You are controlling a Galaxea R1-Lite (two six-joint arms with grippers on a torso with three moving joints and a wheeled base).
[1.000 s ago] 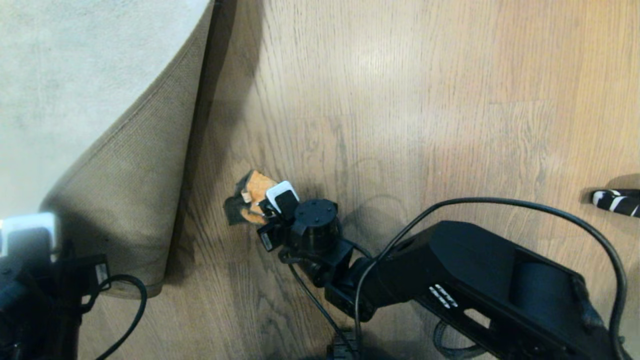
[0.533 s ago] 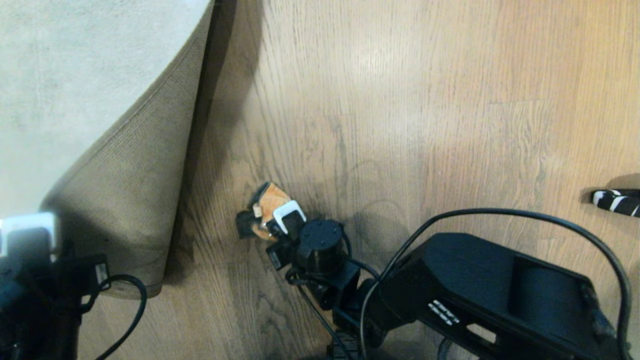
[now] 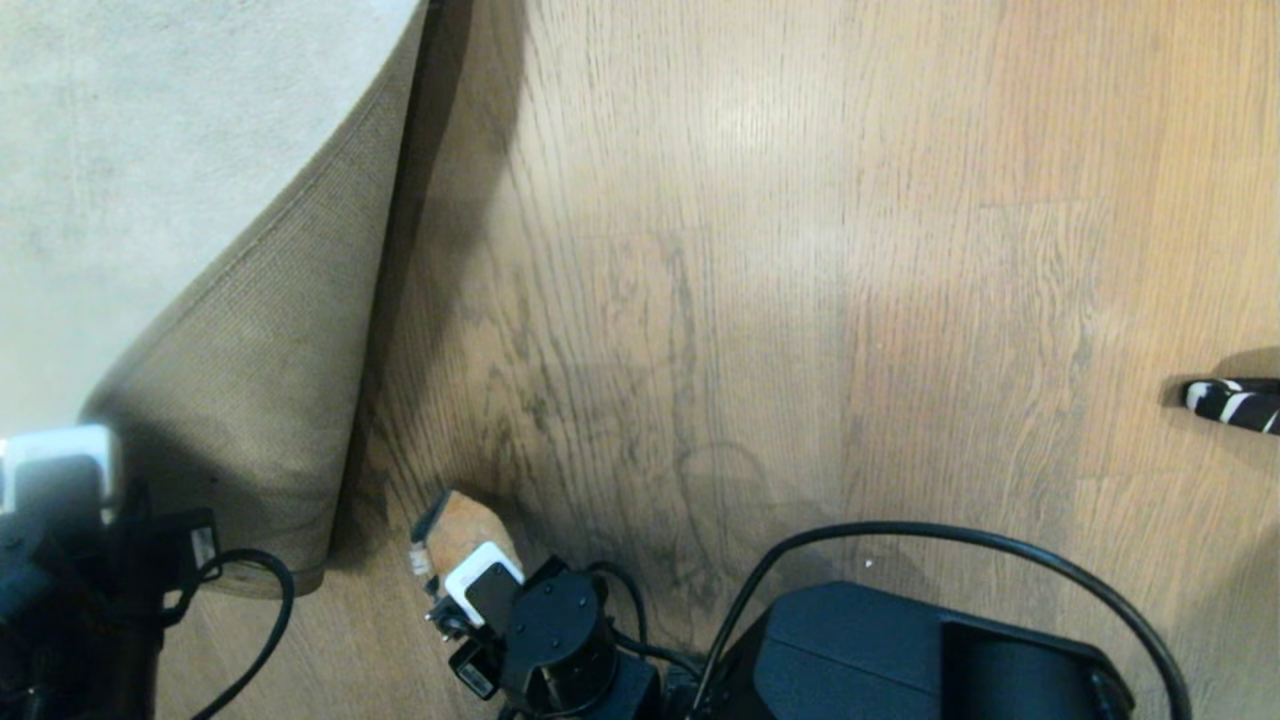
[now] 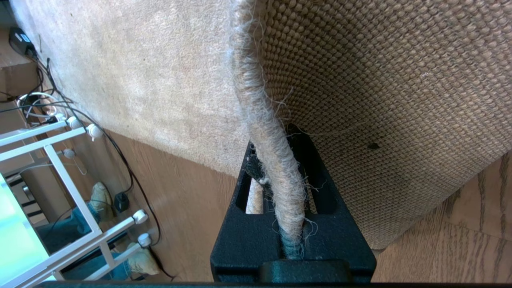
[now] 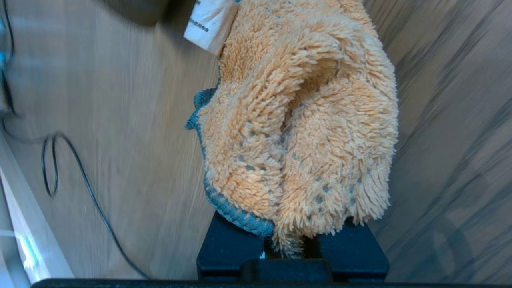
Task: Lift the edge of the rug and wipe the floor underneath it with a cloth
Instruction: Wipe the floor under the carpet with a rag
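The pale grey rug (image 3: 130,170) is folded back, its tan woven backing (image 3: 270,400) facing up over the floor (image 3: 760,300). At the lower left of the head view my left gripper (image 3: 58,468) holds it raised. In the left wrist view that gripper (image 4: 277,146) is shut on the rug edge (image 4: 276,160), which runs between its fingers. My right gripper (image 3: 470,585) is low above the floor beside the lifted backing. It is shut on the cloth (image 3: 455,522); the cloth (image 5: 304,120) bunches orange-yellow with grey trim and a white tag, hiding that gripper's (image 5: 292,236) tips.
A black-and-white striped object (image 3: 1235,402) lies at the right edge. The right arm's black cable (image 3: 960,540) loops over the floor. Beyond the rug stand a white metal rack (image 4: 72,180), loose cables and a person's feet (image 4: 100,198).
My right gripper has lifted the cloth off the floor and carried it toward the robot and slightly left, nearer the lifted rug corner. The left gripper and rug have stayed put.
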